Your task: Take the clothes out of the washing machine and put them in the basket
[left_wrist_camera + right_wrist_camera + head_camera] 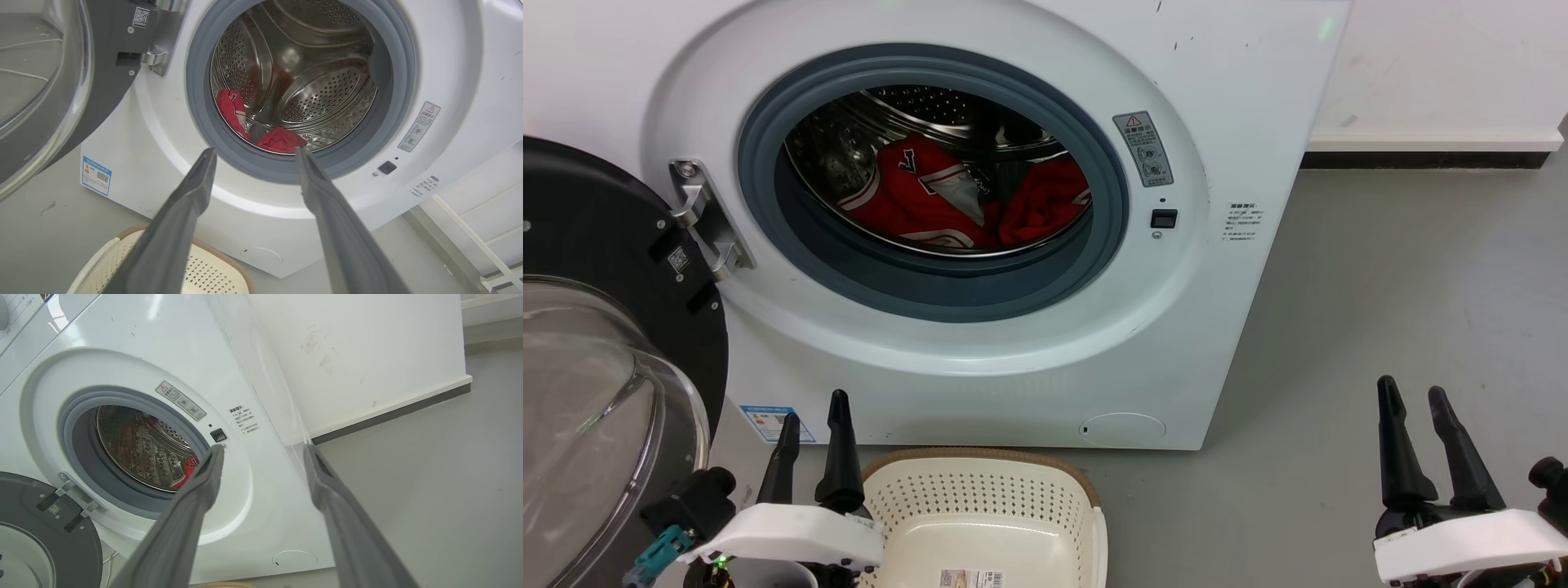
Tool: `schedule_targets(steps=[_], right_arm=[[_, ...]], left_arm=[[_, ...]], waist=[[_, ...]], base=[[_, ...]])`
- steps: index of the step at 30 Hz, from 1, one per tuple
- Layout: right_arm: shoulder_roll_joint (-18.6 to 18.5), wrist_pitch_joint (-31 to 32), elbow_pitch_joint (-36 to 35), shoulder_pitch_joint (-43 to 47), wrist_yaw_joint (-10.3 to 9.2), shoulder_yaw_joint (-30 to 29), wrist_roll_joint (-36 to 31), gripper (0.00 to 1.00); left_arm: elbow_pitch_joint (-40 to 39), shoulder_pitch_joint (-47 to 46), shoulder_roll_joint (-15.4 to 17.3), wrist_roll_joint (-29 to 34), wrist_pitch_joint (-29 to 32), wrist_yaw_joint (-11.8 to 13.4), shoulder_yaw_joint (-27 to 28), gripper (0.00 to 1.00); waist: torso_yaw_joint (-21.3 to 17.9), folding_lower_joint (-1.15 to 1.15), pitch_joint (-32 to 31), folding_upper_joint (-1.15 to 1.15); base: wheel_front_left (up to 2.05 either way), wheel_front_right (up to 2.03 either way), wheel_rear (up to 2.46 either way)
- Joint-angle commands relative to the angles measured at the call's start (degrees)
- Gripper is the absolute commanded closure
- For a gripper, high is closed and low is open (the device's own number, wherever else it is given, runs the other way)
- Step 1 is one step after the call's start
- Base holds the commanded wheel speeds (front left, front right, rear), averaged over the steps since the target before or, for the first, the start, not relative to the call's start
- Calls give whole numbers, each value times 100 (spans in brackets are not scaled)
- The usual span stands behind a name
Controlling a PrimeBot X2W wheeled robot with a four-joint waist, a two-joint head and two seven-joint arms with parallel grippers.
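The white washing machine [1029,343] stands in front of me with its porthole door [596,343] swung open to the left. Two red clothes lie in the steel drum: a jersey with white trim [907,200] on the left and a bunched one [1045,196] on the right, also seen in the left wrist view as the jersey [231,110] and the bunched garment [281,140]. The cream basket [1086,498] sits on the floor below the door opening, with nothing in it. My left gripper [813,416] is open beside the basket's left rim. My right gripper [1413,400] is open over the floor at the right.
Grey floor [1405,286] stretches right of the machine to a white wall with a dark skirting [1421,159]. The open glass door takes up the lower left. The basket's brown rim [229,261] shows under my left fingers [196,179].
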Motion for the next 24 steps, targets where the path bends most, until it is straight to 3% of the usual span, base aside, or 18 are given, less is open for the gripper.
schedule_targets(steps=[1, 24], right_arm=[[-34, -58, -112, 7, 1, 1, -181, 0], [-41, -396, -480, 275, 1, -3, -1616, 0]], left_arm=[[-104, -8, 13, 162, -58, 27, -12, 0], [-239, 170, 15, 1382, -394, 31, -104, 0]], waist=[[1, -1, 1, 0], [8, -1, 6, 0]], base=[[0, 0, 0], [0, 0, 0]])
